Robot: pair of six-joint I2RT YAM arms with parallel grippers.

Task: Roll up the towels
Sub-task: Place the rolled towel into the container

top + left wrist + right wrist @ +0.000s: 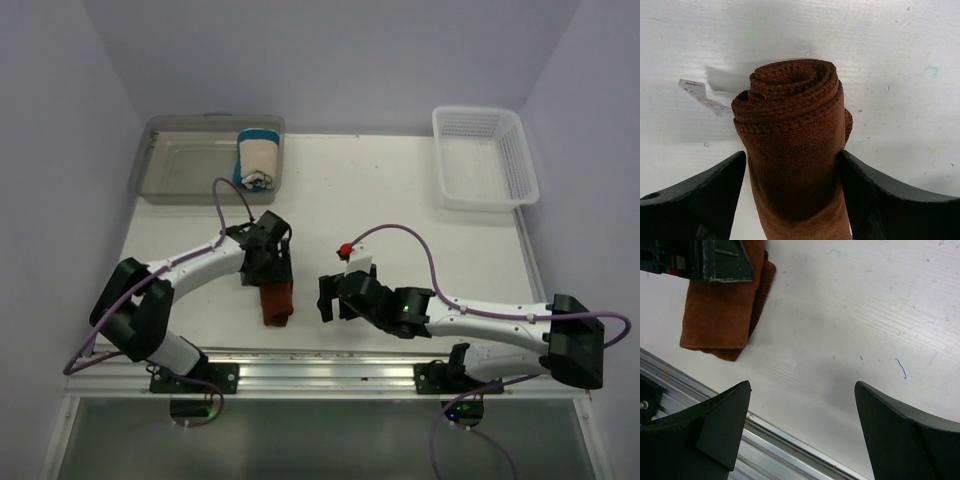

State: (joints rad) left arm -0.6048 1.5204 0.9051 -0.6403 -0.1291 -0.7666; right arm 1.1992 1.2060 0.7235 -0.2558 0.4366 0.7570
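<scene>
The rust-brown towel (277, 303) lies rolled on the white table near the front edge. The left wrist view looks at its spiral end (790, 100). My left gripper (272, 282) (792, 155) is over it, open, with the roll between its fingers; the fingertips (737, 165) just meet the cloth on either side without squeezing it. To the right of the roll, my right gripper (327, 298) (802, 387) stands open over bare table, holding nothing. The brown towel (722, 310) shows at its upper left. The cream towel (258, 158) with blue edges lies rolled in the clear bin.
The clear plastic bin (180, 170) is at the back left and the white mesh basket (484, 160) at the back right. An aluminium rail (330, 365) (790, 450) runs along the table's front edge. A small white tag (702, 95) lies left of the roll.
</scene>
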